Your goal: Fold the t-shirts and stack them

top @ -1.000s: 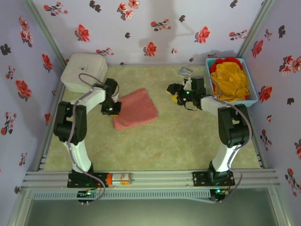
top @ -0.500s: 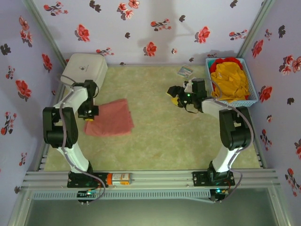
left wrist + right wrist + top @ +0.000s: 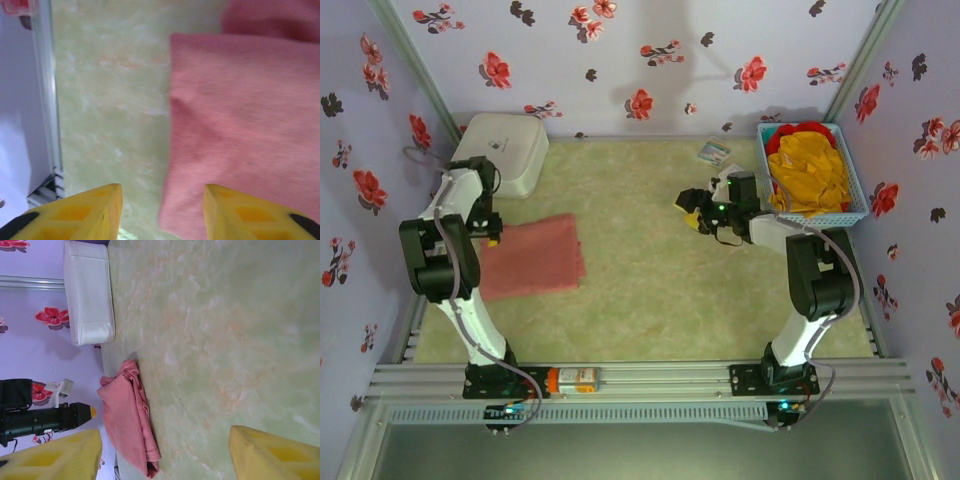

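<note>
OK, L tool hangs released, empty; pink t-shirt lies just right of it. R tool, jaws spread, well apart.

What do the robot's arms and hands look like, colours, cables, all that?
The left arm and right arm match: white links between chunky black joints, a thin grey cable looping along each. The left hand and right hand have blocky yellow fingers with recessed panels.
</note>
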